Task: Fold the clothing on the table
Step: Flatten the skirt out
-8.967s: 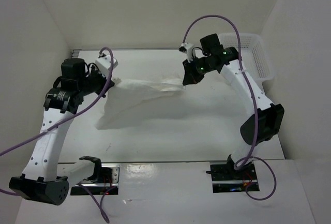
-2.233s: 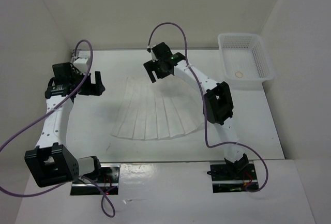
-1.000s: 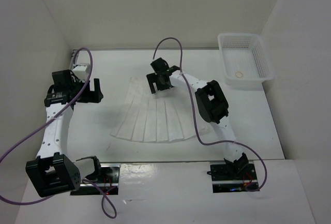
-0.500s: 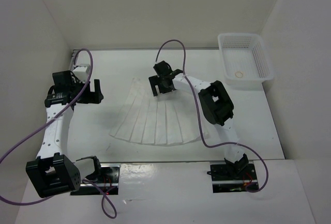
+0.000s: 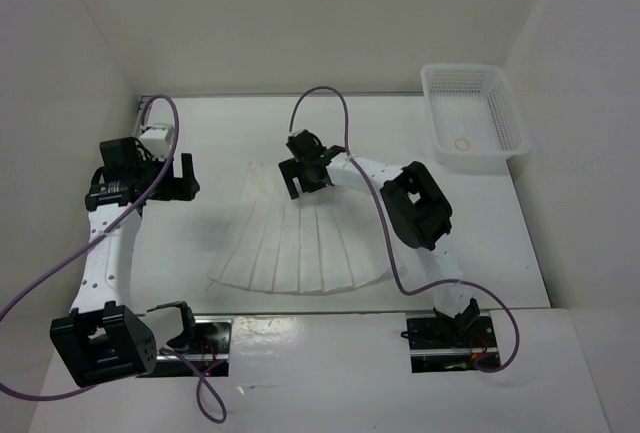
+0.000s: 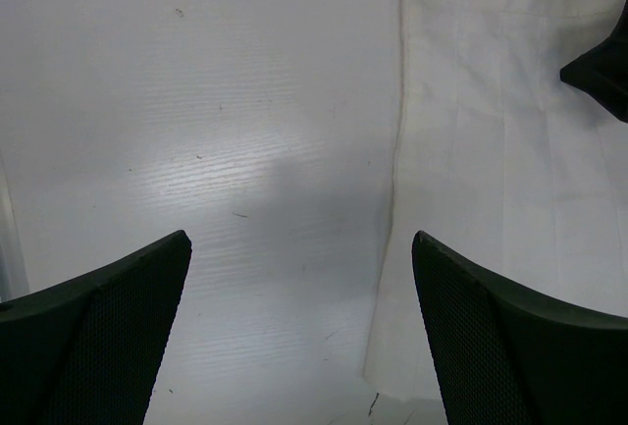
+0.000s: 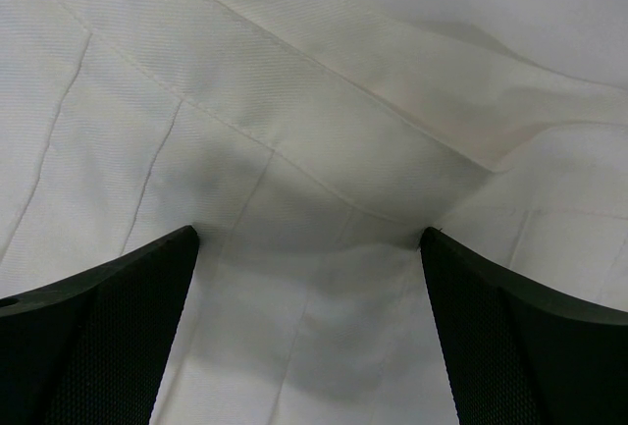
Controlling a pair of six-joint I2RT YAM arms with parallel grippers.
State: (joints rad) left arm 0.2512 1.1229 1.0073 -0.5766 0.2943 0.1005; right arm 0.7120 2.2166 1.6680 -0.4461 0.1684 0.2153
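Both the left fingers point(image 6: 98, 346) and the right fingers point(image 7: 88, 337) stand wide open, holding nothing; the right pair hovers low over the narrow far end of the clothing point(image 5: 300, 243), which lies fanned flat in the middle of the tabletop point(image 5: 480, 233), the left pair near its left edge

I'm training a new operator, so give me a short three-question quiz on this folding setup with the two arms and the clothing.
1. True or false: the left gripper is gripping the clothing.
2. Which gripper is over the clothing's far edge? A) the left gripper B) the right gripper
3. Fill in: the mesh basket sits at the table's far ___ corner.
Key: 1 false, it is open over bare table; 2 B; 3 right.
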